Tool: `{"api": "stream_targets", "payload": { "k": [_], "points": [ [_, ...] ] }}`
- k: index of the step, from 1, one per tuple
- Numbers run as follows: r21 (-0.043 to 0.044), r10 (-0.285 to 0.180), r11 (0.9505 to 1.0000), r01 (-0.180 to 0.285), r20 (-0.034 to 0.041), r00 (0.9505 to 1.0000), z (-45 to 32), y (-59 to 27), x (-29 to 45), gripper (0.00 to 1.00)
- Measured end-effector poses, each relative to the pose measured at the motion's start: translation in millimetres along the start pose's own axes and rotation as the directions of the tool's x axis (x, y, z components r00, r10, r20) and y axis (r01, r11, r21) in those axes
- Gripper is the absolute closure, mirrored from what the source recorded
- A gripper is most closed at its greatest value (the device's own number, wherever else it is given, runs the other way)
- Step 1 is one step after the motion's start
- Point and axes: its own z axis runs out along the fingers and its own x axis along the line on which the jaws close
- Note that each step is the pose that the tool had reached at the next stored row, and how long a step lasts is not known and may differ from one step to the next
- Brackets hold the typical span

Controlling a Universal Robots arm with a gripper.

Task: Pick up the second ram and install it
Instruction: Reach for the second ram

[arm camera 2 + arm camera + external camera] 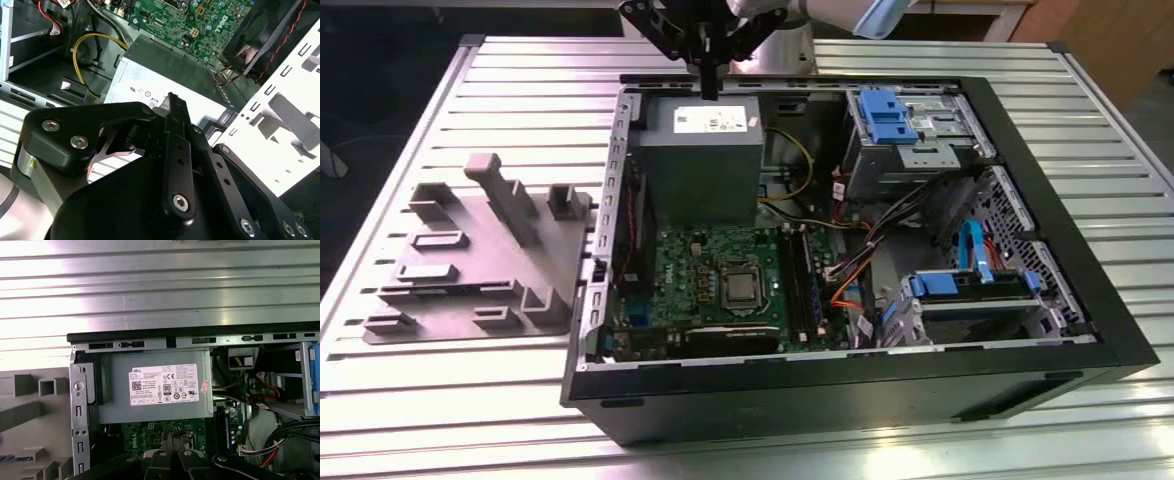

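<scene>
One slatted metal table (440, 400) carries the whole scene, and an open computer case (827, 400) lying on its side takes up most of it. On the exterior view's left, just beside the case, sits a gray fixture (467, 270) of moulded holders. Inside the case, the gray power supply (700, 160) lies at the far end. Nearer to us is the green motherboard (680, 265) with its processor socket (740, 285).

The gripper (708, 88) hangs above the far edge of the power supply, apart from it and well away from the memory slots. Its fingers (175, 120) are pressed together into one narrow black tip, and we see nothing clamped between them.

We take the second ram (817, 295) to be the thin strip lying in the gray fixture. The first ram sits in the slot bank, just to the exterior view's right of the socket and runs from near to far. In the first wrist view the second ram (227, 427) appears in the gray fixture at the lower left. We cannot tell whether the slot latches are closed.

We judge the task to be at its start, since the second ram still lies in the fixture while the gripper is empty and a little above the case. Full seating of the first ram is what we cannot confirm from these views.
</scene>
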Motion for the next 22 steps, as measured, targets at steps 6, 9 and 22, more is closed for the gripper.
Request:
{"api": "stream_targets", "payload": {
  "k": [6,9,22],
  "points": [
    [-0.0001,0.000,1.0000,0.000,0.0002,1.0000,0.6,-0.4,4.5,0.90],
    [0.0000,0.000,1.0000,0.000,0.0004,1.0000,0.9,-0.7,8.3,0.90],
    [0.0003,0.000,1.0000,0.000,0.0004,1.0000,2.3,-1.8,22.3,0.90]
  ]
}}
